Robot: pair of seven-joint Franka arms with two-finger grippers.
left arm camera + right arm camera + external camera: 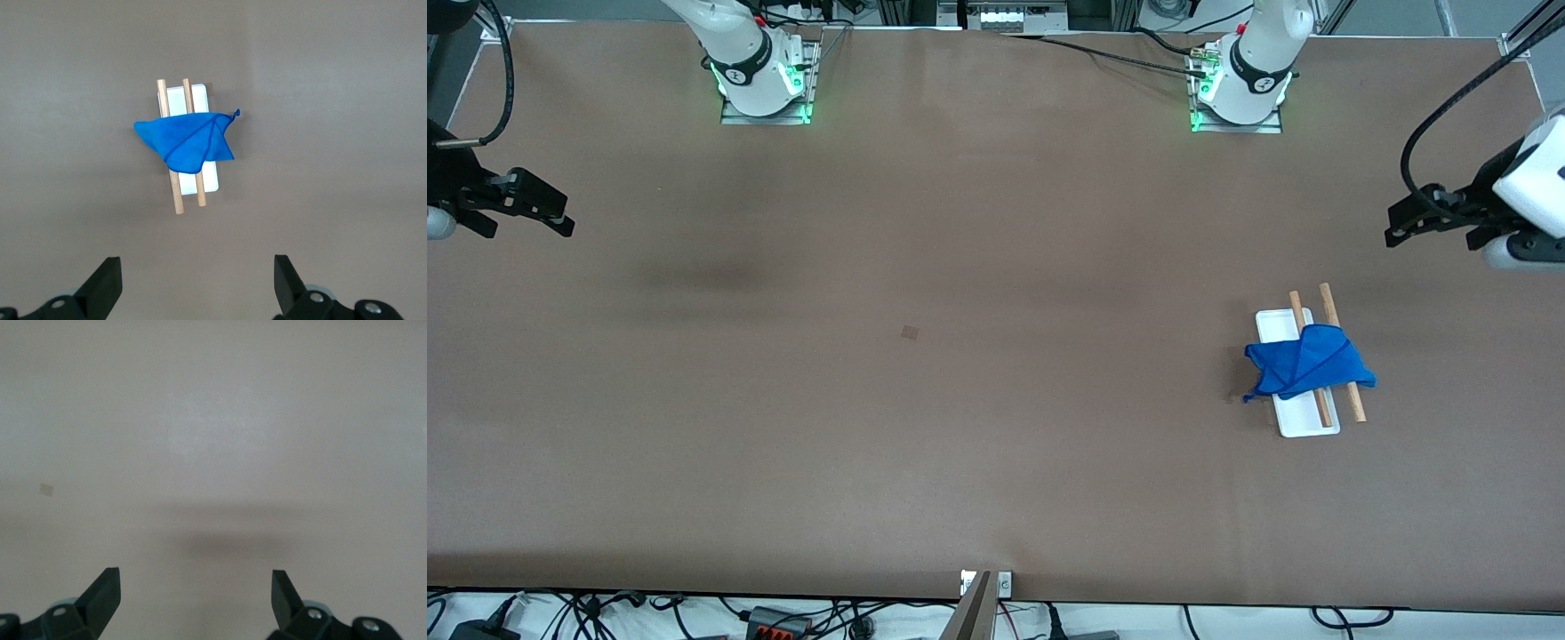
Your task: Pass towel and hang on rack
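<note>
A blue towel [1307,363] is draped across the two wooden rods of the rack [1350,396], whose white tray base [1307,425] rests on the table toward the left arm's end. The towel [188,140] and the rack [177,193] also show in the left wrist view. My left gripper [1405,227] is open and empty, up in the air at the left arm's end of the table, apart from the rack. My right gripper [556,213] is open and empty, up over the right arm's end of the table. The right wrist view shows only bare table between its fingers [103,593].
The brown table [925,400] has a small dark square mark [910,332] near its middle. Cables and a bracket lie along the table's edge nearest the front camera.
</note>
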